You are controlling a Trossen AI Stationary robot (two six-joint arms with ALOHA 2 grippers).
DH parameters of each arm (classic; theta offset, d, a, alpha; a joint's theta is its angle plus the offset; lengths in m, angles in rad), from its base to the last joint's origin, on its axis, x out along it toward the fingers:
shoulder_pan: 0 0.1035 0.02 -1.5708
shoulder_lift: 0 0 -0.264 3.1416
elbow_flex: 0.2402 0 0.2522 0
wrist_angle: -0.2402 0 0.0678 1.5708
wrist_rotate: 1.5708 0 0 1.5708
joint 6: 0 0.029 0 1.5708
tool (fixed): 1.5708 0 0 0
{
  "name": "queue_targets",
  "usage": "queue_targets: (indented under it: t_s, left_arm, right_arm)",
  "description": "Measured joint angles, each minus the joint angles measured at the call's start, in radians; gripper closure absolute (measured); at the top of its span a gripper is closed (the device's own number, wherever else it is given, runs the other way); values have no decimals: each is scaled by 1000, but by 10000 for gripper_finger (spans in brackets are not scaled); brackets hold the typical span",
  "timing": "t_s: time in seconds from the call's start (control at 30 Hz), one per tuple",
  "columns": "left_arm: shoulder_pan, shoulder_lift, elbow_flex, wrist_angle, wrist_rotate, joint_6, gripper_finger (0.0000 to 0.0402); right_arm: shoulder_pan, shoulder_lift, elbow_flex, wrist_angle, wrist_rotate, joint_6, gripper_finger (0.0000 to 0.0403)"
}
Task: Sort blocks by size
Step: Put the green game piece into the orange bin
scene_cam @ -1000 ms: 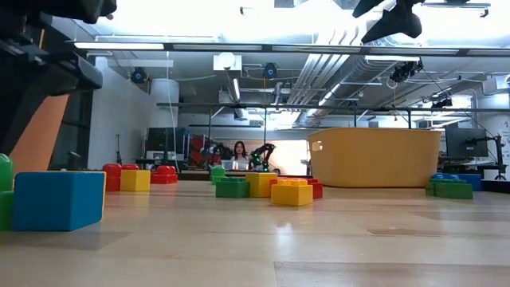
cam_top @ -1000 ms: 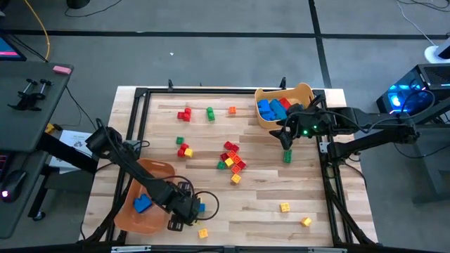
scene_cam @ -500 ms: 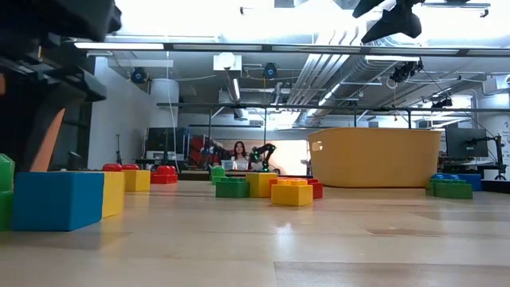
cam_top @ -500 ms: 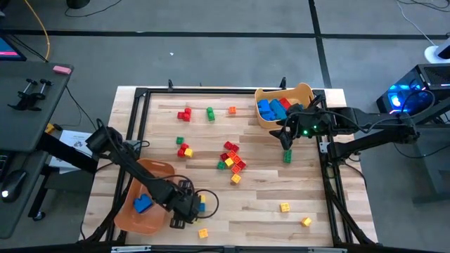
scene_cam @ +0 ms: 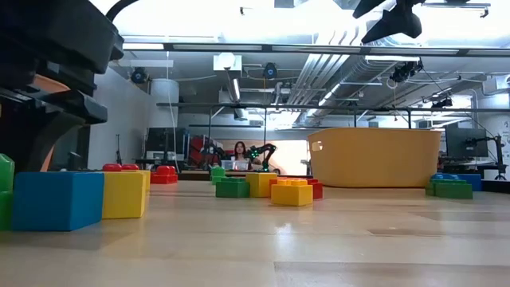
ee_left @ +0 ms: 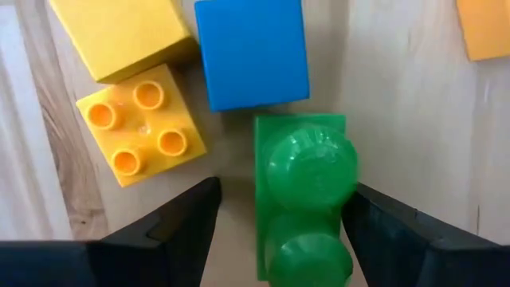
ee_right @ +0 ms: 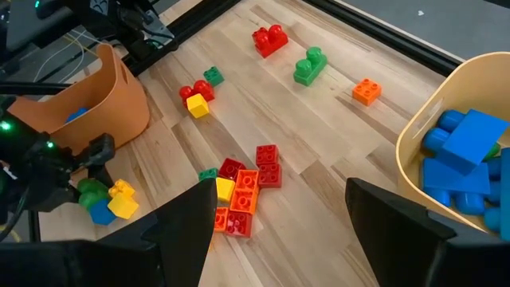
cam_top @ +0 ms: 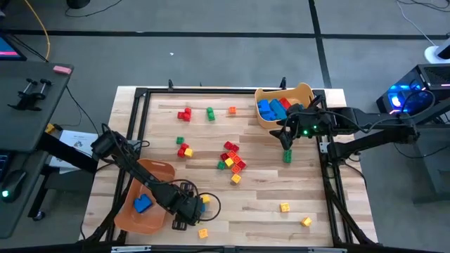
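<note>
Green block [ee_left: 303, 199] between the left gripper [ee_left: 279, 231] fingers, hidden from above.

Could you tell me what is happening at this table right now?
The robot is sorting toy blocks into two bins. The left hand is open around a green block, beside the orange bin. The right hand hovers open, holding nothing, by the yellow bin of blue blocks. Many blocks remain scattered.
</note>
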Motion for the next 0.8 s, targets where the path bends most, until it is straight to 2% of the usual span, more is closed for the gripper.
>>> queue_targets:
  t_s: [0.2, 0.27, 0.4, 0.43, 0.63, 0.8]
  left_arm:
    - [4, 5, 4, -8, -18, -15, 170]
    - [11, 7, 16, -28, -18, -36, 199]
    - [27, 12, 47, -53, -23, -46, 298]
    - [35, 13, 54, -50, -26, -46, 311]
    - [93, -13, 76, -83, -50, -55, 311]
    - [166, -112, 76, -196, -155, -3, 311]
  right_arm:
    - [0, 0, 0, 0, 0, 0, 128]
    - [0, 0, 0, 0, 0, 0, 128]
    - [0, 0, 0, 0, 2, 3, 128]
    - [0, 0, 0, 0, 5, 3, 128]
    - [0, 0, 0, 0, 8, 0, 128]
    - [0, 0, 0, 0, 8, 3, 128]
